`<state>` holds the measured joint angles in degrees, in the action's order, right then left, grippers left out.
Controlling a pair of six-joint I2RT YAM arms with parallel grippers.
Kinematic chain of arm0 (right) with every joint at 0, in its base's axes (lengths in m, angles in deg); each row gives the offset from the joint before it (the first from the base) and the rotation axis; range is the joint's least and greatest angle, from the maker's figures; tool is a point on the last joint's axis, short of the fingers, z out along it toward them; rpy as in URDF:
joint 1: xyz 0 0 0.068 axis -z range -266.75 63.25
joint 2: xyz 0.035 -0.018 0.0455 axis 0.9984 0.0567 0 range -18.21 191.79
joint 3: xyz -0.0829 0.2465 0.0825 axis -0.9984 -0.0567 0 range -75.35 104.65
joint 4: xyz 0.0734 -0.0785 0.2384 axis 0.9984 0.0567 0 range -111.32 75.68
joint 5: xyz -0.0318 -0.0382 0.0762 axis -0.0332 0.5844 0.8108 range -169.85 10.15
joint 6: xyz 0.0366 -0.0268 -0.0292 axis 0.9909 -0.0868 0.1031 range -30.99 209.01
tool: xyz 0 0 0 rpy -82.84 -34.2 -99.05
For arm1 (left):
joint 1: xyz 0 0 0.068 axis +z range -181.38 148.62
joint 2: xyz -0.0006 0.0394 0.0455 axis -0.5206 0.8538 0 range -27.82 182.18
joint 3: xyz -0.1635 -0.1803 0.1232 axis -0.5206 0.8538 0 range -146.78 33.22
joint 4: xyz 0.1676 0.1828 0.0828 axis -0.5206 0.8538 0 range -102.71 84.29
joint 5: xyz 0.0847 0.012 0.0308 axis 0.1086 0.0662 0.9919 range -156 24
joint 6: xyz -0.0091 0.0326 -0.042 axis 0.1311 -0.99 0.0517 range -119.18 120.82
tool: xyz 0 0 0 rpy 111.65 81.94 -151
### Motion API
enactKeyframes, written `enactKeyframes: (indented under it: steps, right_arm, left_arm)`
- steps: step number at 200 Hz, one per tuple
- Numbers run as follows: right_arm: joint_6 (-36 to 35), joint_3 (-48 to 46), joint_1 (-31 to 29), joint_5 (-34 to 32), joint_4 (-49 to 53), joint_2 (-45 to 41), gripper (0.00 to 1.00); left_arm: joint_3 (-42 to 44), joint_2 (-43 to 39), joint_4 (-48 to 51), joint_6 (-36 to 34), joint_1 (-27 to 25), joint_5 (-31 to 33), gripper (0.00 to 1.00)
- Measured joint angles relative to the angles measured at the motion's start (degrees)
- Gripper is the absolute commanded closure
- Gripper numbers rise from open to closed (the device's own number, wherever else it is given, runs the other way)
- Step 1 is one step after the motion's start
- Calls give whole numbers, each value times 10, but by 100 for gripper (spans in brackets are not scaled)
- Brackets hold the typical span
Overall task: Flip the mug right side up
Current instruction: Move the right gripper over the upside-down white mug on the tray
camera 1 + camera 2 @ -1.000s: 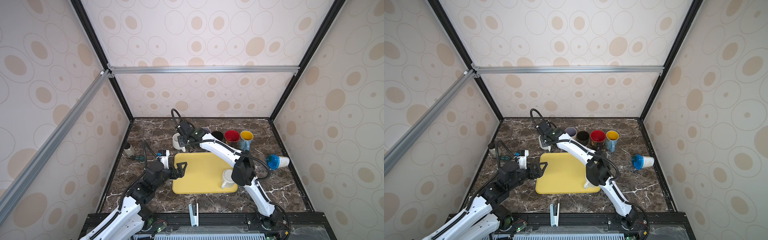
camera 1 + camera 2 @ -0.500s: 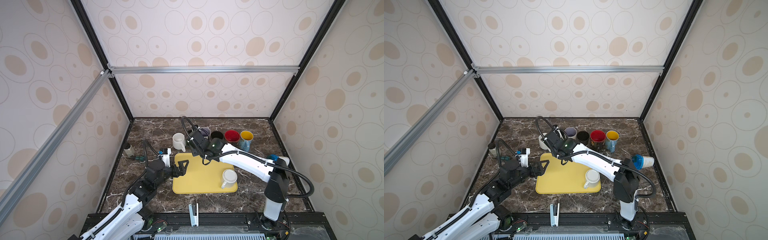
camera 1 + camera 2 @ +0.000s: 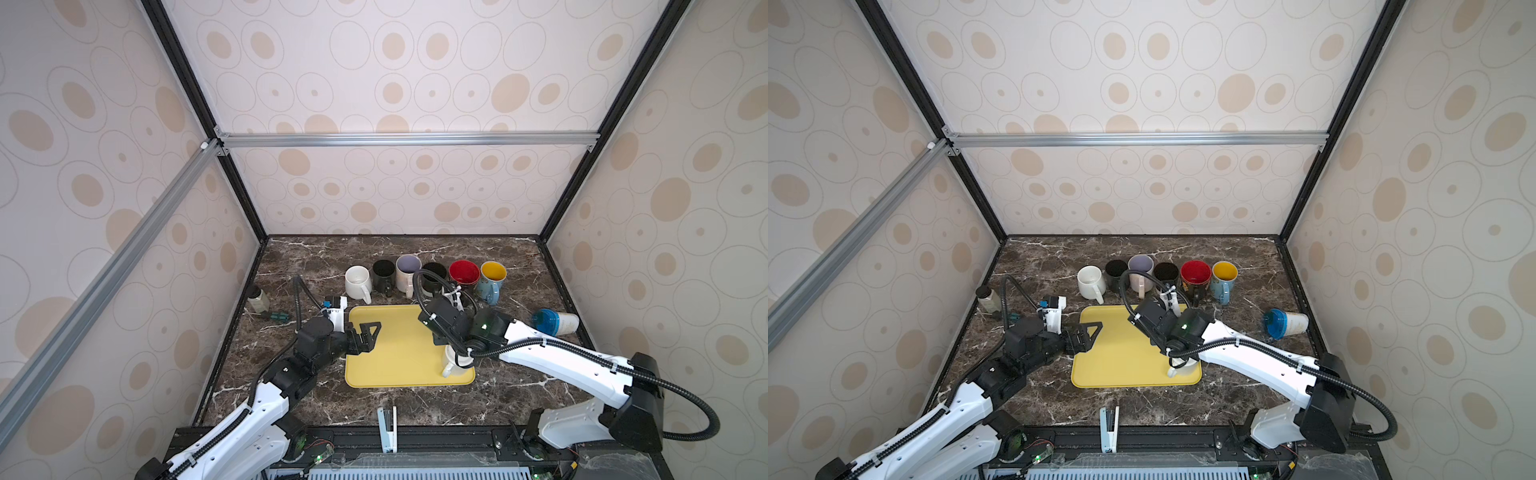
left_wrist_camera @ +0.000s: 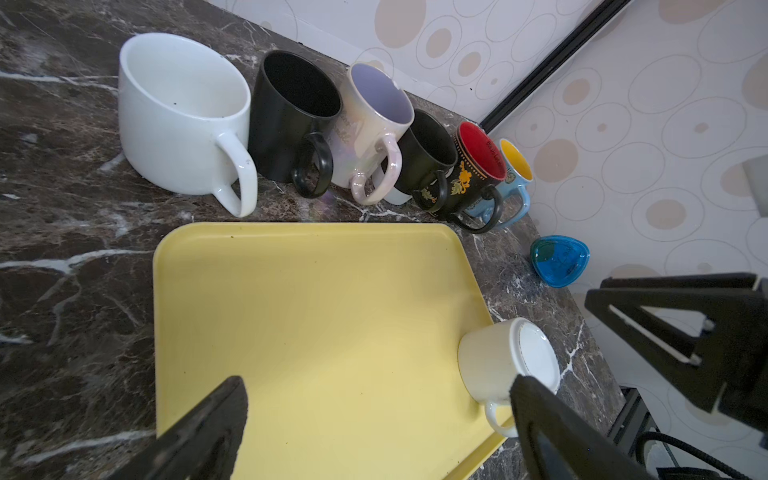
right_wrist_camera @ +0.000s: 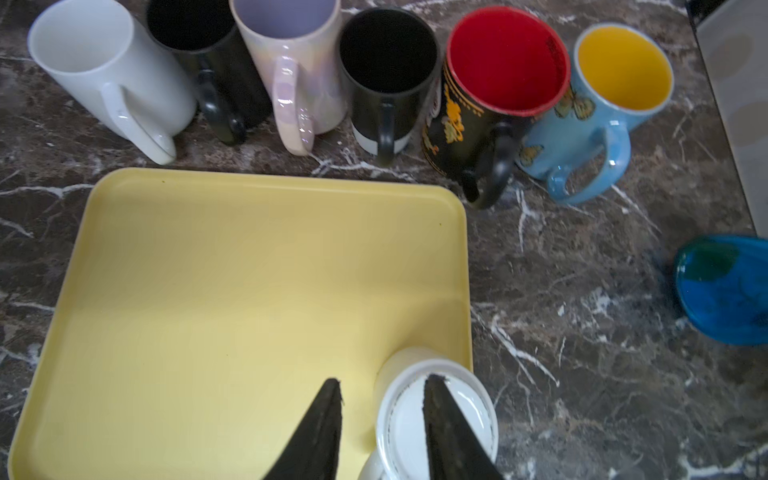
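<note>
Mug (image 4: 494, 361) not yet turned: it stands base-up on the near right corner of the yellow tray (image 3: 395, 353). My right hand (image 5: 382, 379) hovers over it, partly spread, pinching nothing. Left hand (image 3: 372, 337) is spread wide at the tray's left edge. A row of upright mugs (image 3: 424, 274) lines the bench behind the tray, clear of the approach.

A dark brown, marble-patterned counter (image 3: 316, 257) with white veins lies under and all around the left fingers (image 3: 370, 324). Well past the fingers, at the counter's far edge, and well off to either side of them, stand cream-white wall panels (image 3: 415, 83) printed with beige ovals and thin grey rings. Black frame posts (image 3: 232, 183) run up the corners. High above the fingers a silver aluminium bar (image 3: 407, 139) crosses the back wall, and a second aluminium bar (image 3: 124, 257) slants along the side wall nearest them. The light is even and soft, without hard shadows.
</note>
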<state>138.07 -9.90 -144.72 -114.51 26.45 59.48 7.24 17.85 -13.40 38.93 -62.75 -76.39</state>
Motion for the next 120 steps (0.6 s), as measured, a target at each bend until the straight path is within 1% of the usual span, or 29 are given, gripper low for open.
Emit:
enactKeyframes:
  steps: [21, 48, 77, 101, 120]
  right_arm:
    - [78, -28, -24, -1, 23, -11, 63]
    - [187, -29, -51, -2, 60, -5, 62]
    - [303, -7, -78, 5, 111, 42, 62]
    - [356, 2, -91, 29, 122, 89, 63]
    - [380, 2, -93, 45, 125, 107, 63]
  left_arm:
    - [-1, 5, -10, 3, 0, -14, 0]
    - [0, 5, -25, 11, 0, -28, 0]
    - [3, 5, -37, 21, 0, -37, 0]
    - [11, 3, -44, 27, 0, -39, 0]
    - [18, -6, -44, 30, 0, -40, 0]
